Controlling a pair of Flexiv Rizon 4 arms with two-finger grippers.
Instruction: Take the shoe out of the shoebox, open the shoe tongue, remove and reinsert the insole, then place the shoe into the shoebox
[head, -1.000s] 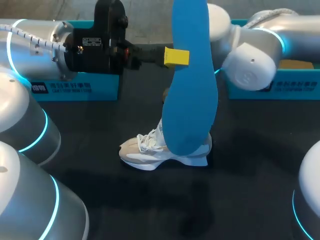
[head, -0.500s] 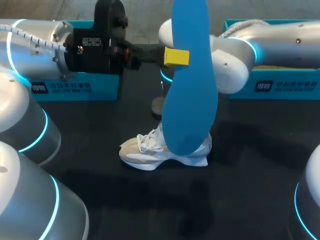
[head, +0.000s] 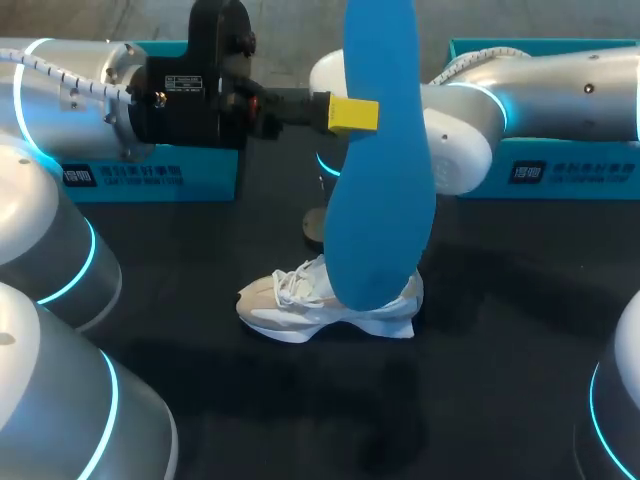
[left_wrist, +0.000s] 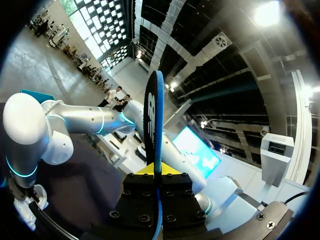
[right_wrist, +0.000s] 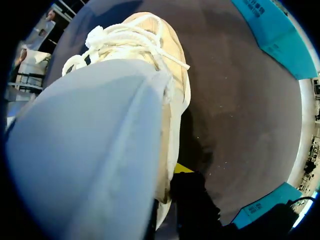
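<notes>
Reinsertion stage, as judged from the layout. The shoe (head: 325, 300) stands on its sole at the middle of the table (head: 500, 330), toe toward the left edge and heel toward the right. The left pincer (head: 358, 113) is clamped on the blue insole (head: 385, 180), gripping its narrow upper part; the left wrist view shows the insole (left_wrist: 155, 115) edge-on between the fingers. The insole's long axis is upright, broad end down, directly above the shoe's heel end. Whether it touches the shoe cannot be told. The left arm (head: 90, 100) lies level, coming in from the left edge with its pincer pointing right. The right arm (head: 480, 110) reaches in from the far right and bends down behind the insole. The right pincer (right_wrist: 182, 172) sits against the shoe (right_wrist: 150, 55), closing on it. The insole probably needs lowering broad end first, then tipping toward the toe.
</notes>
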